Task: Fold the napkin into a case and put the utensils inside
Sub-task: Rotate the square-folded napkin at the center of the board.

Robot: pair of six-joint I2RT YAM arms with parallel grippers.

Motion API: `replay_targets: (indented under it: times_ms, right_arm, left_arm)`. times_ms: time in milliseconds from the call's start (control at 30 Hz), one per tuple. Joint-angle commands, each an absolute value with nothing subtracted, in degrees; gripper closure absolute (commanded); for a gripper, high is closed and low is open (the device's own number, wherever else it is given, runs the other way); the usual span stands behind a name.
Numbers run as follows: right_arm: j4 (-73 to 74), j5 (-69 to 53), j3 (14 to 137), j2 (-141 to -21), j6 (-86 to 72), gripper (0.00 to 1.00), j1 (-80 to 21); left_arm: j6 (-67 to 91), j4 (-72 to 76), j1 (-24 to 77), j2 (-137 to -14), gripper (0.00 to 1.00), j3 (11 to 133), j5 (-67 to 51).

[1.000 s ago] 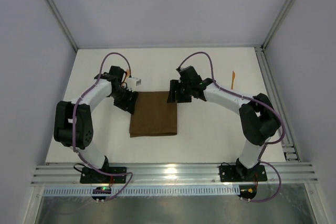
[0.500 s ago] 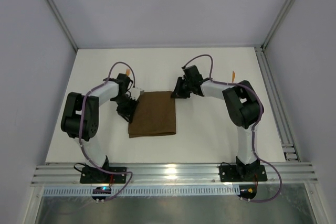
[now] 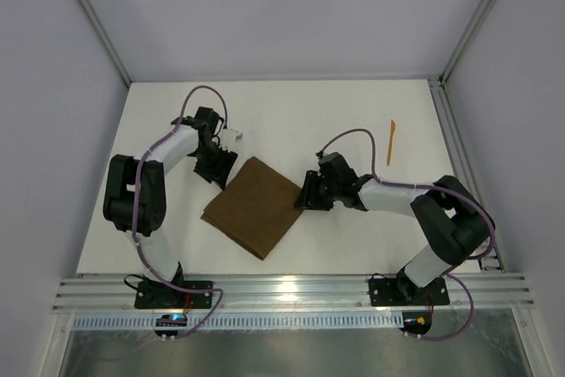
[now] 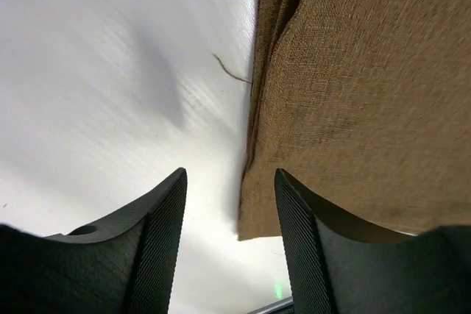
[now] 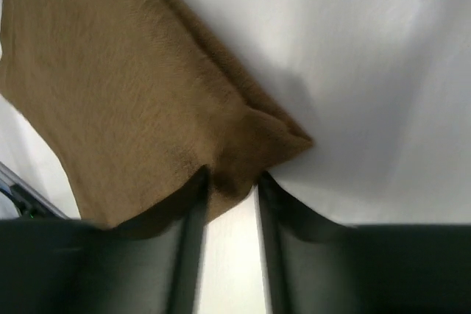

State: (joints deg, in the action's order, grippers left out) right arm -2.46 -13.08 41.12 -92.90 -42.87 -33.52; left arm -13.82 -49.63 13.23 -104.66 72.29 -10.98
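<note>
The dark brown napkin point(image 3: 253, 207) lies folded on the white table, turned like a diamond. My right gripper point(image 3: 310, 192) is at its right corner and is letting go of that corner, with cloth bunched between the fingertips in the right wrist view point(image 5: 229, 176). My left gripper point(image 3: 217, 165) is open at the napkin's far left edge. In the left wrist view the cloth's layered edge point(image 4: 353, 93) lies just beyond the open gripper point(image 4: 229, 237), which holds nothing. One thin orange utensil point(image 3: 390, 141) lies at the far right. The other utensil is not in view.
A metal rail point(image 3: 459, 156) runs along the table's right edge. Grey walls enclose the table at the back and on both sides. The arm bases sit on the aluminium rails point(image 3: 291, 291) at the near edge.
My right gripper has dragged the napkin's right corner toward the near side, and the cloth has turned from square-on to a diamond. My left gripper stayed at the far left edge.
</note>
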Motion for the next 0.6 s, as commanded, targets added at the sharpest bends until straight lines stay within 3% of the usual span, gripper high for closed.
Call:
replay_targets:
  times_ms: [0, 133, 267, 400, 567]
  right_arm:
    - [9.96, -11.16, 42.09, -89.57, -39.65, 0.50, -40.95]
    - [20.21, -6.61, 47.88, -86.14, -33.59, 0.31, -39.82]
    - [21.53, -5.01, 57.80, -87.79, -25.33, 0.27, -35.77]
    - [22.16, -4.30, 70.12, -98.85, -14.53, 0.27, -35.86]
    - [20.31, -17.74, 81.12, -111.96, -11.07, 0.29, -36.12]
  left_arm:
    - [-15.73, -53.60, 11.96, -99.25, 0.46, 75.58, -10.28]
    - [-15.47, -58.52, 9.85, -95.81, 0.43, 73.49, -12.48]
    - [-15.21, -59.41, 9.76, -93.08, 0.41, 67.51, -13.27]
    - [-14.77, -58.80, 9.76, -93.34, 0.39, 63.81, -13.27]
    - [-14.77, -57.66, 9.58, -96.41, 0.40, 62.49, -12.31]
